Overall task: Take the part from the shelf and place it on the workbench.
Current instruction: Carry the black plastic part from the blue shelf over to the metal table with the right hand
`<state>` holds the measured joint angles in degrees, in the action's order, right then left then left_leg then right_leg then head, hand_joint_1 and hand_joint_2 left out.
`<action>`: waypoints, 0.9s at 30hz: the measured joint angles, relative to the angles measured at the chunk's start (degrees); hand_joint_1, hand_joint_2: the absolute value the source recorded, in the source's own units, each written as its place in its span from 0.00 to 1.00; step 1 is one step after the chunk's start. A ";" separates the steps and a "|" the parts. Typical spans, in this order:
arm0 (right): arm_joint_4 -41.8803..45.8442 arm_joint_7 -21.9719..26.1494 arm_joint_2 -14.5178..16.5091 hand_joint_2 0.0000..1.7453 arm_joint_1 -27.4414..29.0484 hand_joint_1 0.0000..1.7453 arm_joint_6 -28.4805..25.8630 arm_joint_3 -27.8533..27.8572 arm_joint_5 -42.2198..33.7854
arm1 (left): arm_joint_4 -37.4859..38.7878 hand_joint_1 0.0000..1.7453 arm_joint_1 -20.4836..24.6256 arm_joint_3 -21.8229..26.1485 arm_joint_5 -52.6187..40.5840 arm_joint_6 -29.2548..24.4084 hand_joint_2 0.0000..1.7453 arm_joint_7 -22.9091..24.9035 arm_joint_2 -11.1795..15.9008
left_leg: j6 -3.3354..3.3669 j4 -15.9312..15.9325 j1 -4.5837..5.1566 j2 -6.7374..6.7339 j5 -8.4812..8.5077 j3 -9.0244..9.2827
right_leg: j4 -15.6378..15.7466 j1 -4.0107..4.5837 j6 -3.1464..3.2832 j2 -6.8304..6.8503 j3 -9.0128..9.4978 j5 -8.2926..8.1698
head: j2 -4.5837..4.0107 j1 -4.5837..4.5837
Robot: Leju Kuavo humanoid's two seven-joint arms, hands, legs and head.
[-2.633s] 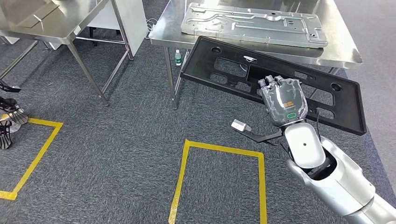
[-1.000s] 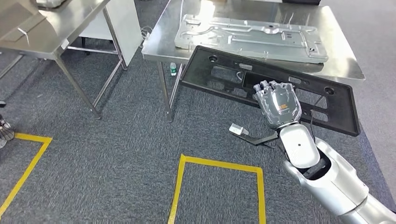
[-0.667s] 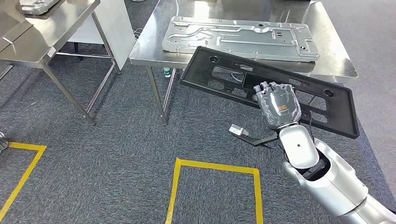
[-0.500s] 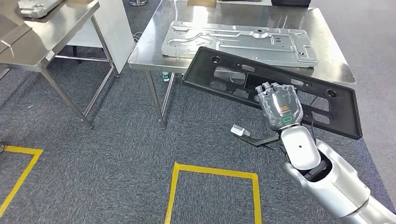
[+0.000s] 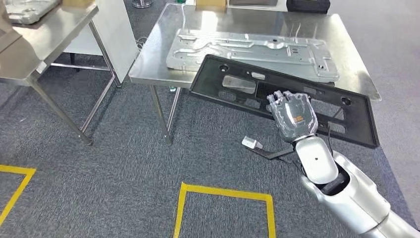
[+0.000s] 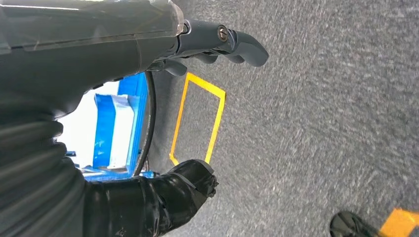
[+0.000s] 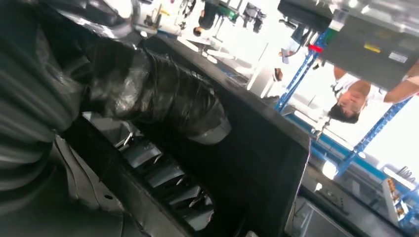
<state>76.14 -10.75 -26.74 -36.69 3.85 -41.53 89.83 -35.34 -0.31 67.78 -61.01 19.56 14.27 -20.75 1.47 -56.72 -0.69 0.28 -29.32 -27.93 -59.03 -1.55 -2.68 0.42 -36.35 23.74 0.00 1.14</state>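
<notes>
The part is a long black plastic frame (image 5: 237, 89) with several cutouts. My right hand (image 5: 293, 115) grips it near its middle and holds it tilted above the floor, its far edge overlapping the front edge of the steel workbench (image 5: 267, 25). In the right wrist view my thumb (image 7: 163, 98) presses on the black frame (image 7: 257, 163). In the left wrist view my left hand (image 6: 197, 44) hangs over the grey carpet with its fingers apart and nothing in it.
A large stamped metal panel (image 5: 252, 49) lies on the workbench. A second steel table (image 5: 34, 39) stands at the left. Yellow tape squares (image 5: 223, 196) mark the carpet. A person (image 7: 356, 101) and blue racking (image 7: 296, 74) show in the right wrist view.
The camera has moved toward the workbench, so the whole scene shifted. The black frame, still in my right hand, now reaches further over the bench's front edge.
</notes>
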 joint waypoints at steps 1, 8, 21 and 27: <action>-0.02 0.07 -0.03 1.00 0.15 1.00 -0.13 0.00 -0.01 | 0.00 0.00 -0.04 -0.21 0.19 0.06 1.00 0.08 -0.01 | -0.37 -0.06 0.02 0.00 -0.16 0.14 | 0.36 0.23 0.59 0.04 0.00 0.09 | 0.01 0.00; 0.54 -0.79 -0.04 1.00 0.52 1.00 -0.86 0.00 0.00 | 0.00 0.00 -0.14 -1.38 0.91 0.18 1.00 0.69 0.01 | -1.53 -16.19 -0.30 -0.05 -2.58 -10.10 | 1.39 0.74 3.73 -0.23 4.12 2.40 | 0.00 0.06; 1.11 -1.53 0.29 1.00 1.06 1.00 -1.74 -0.07 0.00 | -0.36 0.00 -0.98 -3.50 1.75 0.24 1.00 1.27 0.25 | 1.56 -0.86 0.81 0.14 6.24 -7.41 | -5.40 0.96 1.55 -0.87 6.43 7.23 | 0.02 0.02; 1.10 -1.54 0.29 1.00 1.31 1.00 -1.75 -0.38 0.00 | -0.44 0.00 -1.04 -3.89 1.80 0.30 1.00 1.27 0.24 | 1.69 -0.96 0.82 0.34 2.70 -3.40 | -10.27 0.73 0.91 -0.71 -2.32 11.07 | 0.01 0.01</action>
<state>77.25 -12.28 -26.45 -35.38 2.10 -41.91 89.83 -35.78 -1.35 63.89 -59.21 19.86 15.54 -20.51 3.16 -57.68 0.13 0.62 -26.62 -31.33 -69.31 -0.82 -1.77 -0.29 -38.68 34.81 0.01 1.15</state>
